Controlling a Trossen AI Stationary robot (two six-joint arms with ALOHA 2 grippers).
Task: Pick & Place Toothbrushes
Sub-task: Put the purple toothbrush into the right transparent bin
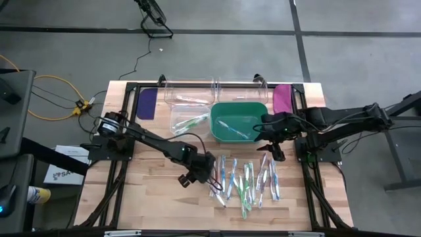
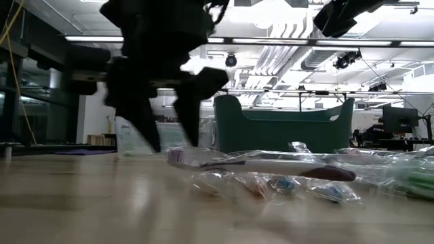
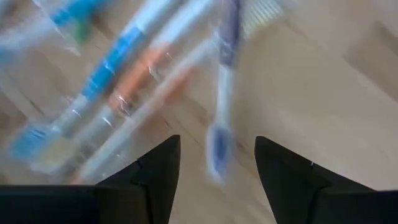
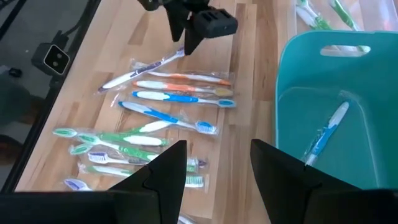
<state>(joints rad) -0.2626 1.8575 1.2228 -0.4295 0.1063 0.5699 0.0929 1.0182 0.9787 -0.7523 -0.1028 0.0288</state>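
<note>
My left claw [image 1: 205,176] hangs open and empty, a purple-handled toothbrush [image 3: 221,106] lying on the surface [image 1: 151,197] between its fingers.

A robotics lab or workshop, to judge by the bare grey concrete floor [image 1: 368,39] with dark seams; a butcher-block table [image 1: 151,197] on a black metal frame; yellow cables [image 1: 49,99] trailing to a plug; open ceiling with strip lights [image 2: 285,42] and exposed ducts; a monitor [image 2: 399,120] at a far desk
</note>
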